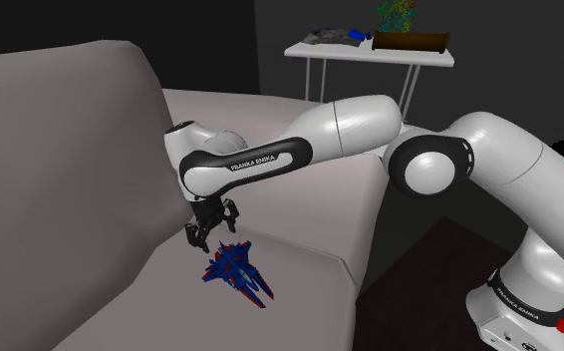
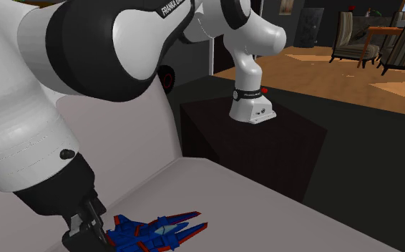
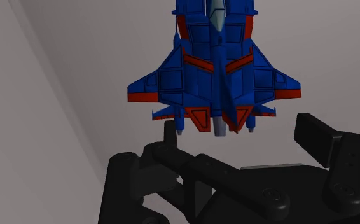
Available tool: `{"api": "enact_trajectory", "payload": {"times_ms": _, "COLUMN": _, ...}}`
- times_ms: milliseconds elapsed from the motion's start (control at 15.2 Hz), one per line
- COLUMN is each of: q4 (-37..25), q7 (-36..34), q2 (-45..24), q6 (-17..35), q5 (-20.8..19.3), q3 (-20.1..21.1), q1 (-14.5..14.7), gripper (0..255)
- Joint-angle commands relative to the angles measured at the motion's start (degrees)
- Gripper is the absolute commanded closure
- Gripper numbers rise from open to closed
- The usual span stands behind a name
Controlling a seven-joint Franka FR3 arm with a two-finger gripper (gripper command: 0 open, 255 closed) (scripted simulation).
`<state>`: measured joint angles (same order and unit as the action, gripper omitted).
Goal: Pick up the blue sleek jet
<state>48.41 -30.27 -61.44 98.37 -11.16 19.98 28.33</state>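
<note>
Upper right in the shoulder view, a brown planter (image 1: 411, 42) holding a green plant (image 1: 400, 12) stands on a white surface (image 1: 350, 53). Lower centre, the blue-and-red jet (image 1: 236, 269) lies on the grey sofa (image 1: 61, 179) seat, just beside the released, empty end effector (image 1: 213, 231). The second exterior view adds striped armchairs (image 2: 355, 32) at upper right.

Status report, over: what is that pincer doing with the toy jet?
Pincer open, hovering just off one end of the jet, not touching. Blue-and-red jet lying flat on grey sofa seat, not held. Nothing between pincer and jet.
</note>
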Motion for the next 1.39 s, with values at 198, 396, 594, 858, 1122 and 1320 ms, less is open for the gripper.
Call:
{"api": "enact_trajectory", "payload": {"times_ms": 198, "q4": 0.8, "q7": 0.1, "q2": -0.7, "q6": 1.5, "q5": -0.1, "q3": -0.1, "q1": -0.1, "gripper": 255}}
{"api": "enact_trajectory", "payload": {"times_ms": 396, "q4": 0.7, "q7": 0.1, "q2": -0.7, "q6": 1.5, "q5": -0.1, "q3": -0.1, "q1": -0.1, "gripper": 255}}
{"api": "enact_trajectory", "payload": {"times_ms": 594, "q4": 0.7, "q7": 0.1, "q2": -0.8, "q6": 1.4, "q5": -0.1, "q3": -0.1, "q1": -0.1, "gripper": 255}}
{"api": "enact_trajectory", "payload": {"times_ms": 858, "q4": 0.2, "q7": 0.0, "q2": -0.6, "q6": 0.9, "q5": -0.1, "q3": -0.1, "q1": 0.0, "gripper": 255}}
{"api": "enact_trajectory", "payload": {"times_ms": 1122, "q4": -0.9, "q7": 0.0, "q2": 0.5, "q6": -1.3, "q5": 0.1, "q3": 0.1, "q1": 0.1, "gripper": 255}}
{"api": "enact_trajectory", "payload": {"times_ms": 1320, "q4": -2.2, "q7": 0.0, "q2": 1.1, "q6": -3.2, "q5": 0.2, "q3": 0.2, "q1": 0.3, "gripper": 255}}
